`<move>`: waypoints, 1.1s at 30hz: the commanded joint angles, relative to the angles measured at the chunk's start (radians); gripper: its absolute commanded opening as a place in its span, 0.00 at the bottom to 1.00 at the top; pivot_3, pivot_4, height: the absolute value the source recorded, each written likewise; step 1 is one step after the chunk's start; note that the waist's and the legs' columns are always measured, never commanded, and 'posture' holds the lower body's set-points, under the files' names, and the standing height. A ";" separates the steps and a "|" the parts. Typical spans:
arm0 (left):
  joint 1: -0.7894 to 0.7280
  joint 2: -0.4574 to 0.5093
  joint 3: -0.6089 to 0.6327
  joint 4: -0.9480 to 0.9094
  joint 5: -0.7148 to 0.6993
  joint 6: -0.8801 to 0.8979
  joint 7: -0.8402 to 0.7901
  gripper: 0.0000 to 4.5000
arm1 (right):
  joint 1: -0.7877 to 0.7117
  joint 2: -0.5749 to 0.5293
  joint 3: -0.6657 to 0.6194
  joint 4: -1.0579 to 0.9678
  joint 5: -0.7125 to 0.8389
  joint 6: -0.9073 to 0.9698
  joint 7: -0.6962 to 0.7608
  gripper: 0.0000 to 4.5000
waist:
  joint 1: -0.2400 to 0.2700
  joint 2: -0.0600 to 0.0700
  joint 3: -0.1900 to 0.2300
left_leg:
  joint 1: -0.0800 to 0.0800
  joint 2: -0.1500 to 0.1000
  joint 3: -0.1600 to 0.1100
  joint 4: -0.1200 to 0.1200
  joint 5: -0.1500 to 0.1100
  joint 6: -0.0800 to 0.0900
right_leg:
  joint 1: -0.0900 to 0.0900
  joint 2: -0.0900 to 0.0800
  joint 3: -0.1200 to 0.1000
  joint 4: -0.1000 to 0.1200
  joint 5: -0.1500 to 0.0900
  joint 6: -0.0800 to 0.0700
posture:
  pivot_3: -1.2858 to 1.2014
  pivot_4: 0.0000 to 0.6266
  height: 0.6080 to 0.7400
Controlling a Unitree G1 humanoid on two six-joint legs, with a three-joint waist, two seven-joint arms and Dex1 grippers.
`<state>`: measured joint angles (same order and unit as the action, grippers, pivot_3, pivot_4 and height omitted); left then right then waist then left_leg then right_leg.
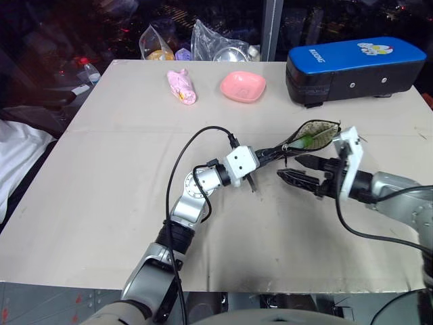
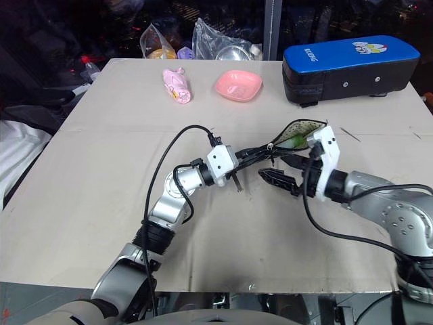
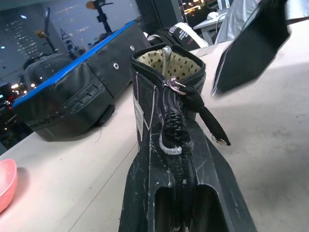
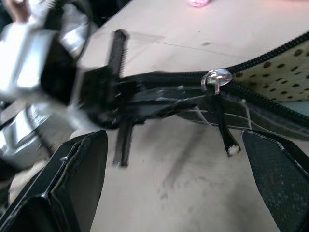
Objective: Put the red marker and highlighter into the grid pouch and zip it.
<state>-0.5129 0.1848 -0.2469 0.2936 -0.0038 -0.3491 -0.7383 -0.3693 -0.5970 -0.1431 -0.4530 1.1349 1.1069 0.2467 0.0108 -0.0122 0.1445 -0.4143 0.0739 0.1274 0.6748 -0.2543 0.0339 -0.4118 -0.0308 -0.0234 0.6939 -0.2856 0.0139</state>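
The left tool [image 1: 272, 153], pinching the near-left end of the grid pouch [image 1: 312, 135] above the tabletop [image 1: 101, 203], steadies it while the spread right tool [image 1: 298, 169] hovers beside the zipper pull [image 4: 217, 79]; a missed cord leaves the highlighter [image 1: 303, 141] exposed in the gaping mouth.

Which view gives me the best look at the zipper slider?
The right wrist view: the zipper slider sits unobstructed with its pull cord hanging. The left wrist view also shows it, end-on; in the head views it is too small.
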 commanded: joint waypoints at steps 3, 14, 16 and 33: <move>-0.007 0.001 -0.001 -0.023 -0.015 -0.008 -0.004 0.00 | -0.045 0.077 -0.013 0.022 0.011 0.017 -0.123 0.99 | 0.002 0.000 0.000 | -0.001 0.000 -0.001 0.000 0.000 0.000 | 0.000 0.000 -0.001 -0.001 0.000 0.000 | 0.52 0.24 0.99; -0.005 0.002 -0.005 -0.034 -0.012 0.000 -0.004 0.00 | -0.073 0.165 -0.035 0.071 0.024 0.017 -0.215 0.58 | -0.001 0.000 0.000 | 0.000 0.000 0.000 -0.001 0.000 0.000 | 0.000 0.001 -0.001 -0.001 0.000 0.000 | 0.52 0.24 0.99; -0.004 0.002 -0.006 -0.035 -0.012 0.001 -0.004 0.00 | -0.073 0.176 -0.044 0.075 0.029 0.016 -0.232 0.40 | -0.001 0.000 0.000 | 0.000 0.000 0.000 -0.001 0.000 0.000 | 0.000 0.001 -0.001 -0.001 0.000 0.000 | 0.52 0.24 0.99; 0.002 0.005 -0.004 -0.035 -0.010 0.000 0.002 0.00 | -0.035 0.167 -0.186 0.065 0.013 -0.046 -0.386 0.01 | -0.002 0.000 0.000 | -0.001 0.000 0.000 -0.001 0.000 0.000 | 0.000 0.001 -0.001 -0.001 0.000 0.000 | 0.52 0.24 0.99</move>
<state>-0.5121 0.1881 -0.2485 0.2931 -0.0033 -0.3373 -0.7376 -0.4026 -0.4162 -0.2530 -0.3738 1.1584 1.1086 -0.1072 0.0090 -0.0122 0.1445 -0.4148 0.0741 0.1271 0.6739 -0.2544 0.0341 -0.4119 -0.0303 -0.0241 0.6928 -0.2857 0.0140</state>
